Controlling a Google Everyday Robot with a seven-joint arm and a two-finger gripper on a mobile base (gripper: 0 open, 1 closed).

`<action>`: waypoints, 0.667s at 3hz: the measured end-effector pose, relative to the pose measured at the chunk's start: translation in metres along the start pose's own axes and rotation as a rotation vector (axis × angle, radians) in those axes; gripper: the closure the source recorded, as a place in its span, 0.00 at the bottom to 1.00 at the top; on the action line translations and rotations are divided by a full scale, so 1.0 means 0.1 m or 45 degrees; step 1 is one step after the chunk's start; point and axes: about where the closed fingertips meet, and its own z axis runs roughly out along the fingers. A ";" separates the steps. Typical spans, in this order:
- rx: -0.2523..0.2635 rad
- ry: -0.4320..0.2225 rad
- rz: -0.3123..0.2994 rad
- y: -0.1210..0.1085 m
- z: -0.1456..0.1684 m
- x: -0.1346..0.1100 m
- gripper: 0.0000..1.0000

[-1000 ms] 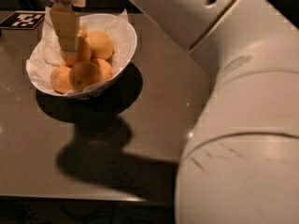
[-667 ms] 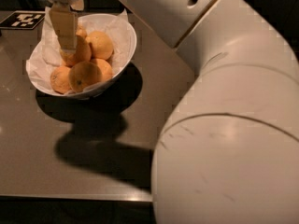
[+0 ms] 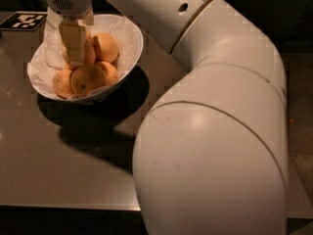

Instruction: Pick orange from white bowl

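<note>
My gripper (image 3: 74,57) hangs inside the white bowl (image 3: 133,62), toward its back left. The orange (image 3: 90,56) seems to sit directly behind it, touching. I cannot tell its grip.

6 oranges (image 3: 105,46), 1 bowl (image 3: 138,44) — 1 tool (image 3: 74,57) w/in

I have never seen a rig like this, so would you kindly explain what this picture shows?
It is a single camera view, looking down on a dark table; where the camera sits is unknown. The big white shape on the right is the robot's arm. At its end, top left, the tool reaches down into a white bowl lined with crumpled paper and sits among the oranges piled inside. Whether it grips one cannot be told. A black-and-white printed marker lies at the table's far left corner.
</note>
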 end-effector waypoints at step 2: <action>-0.032 0.016 0.025 -0.01 0.13 0.03 0.35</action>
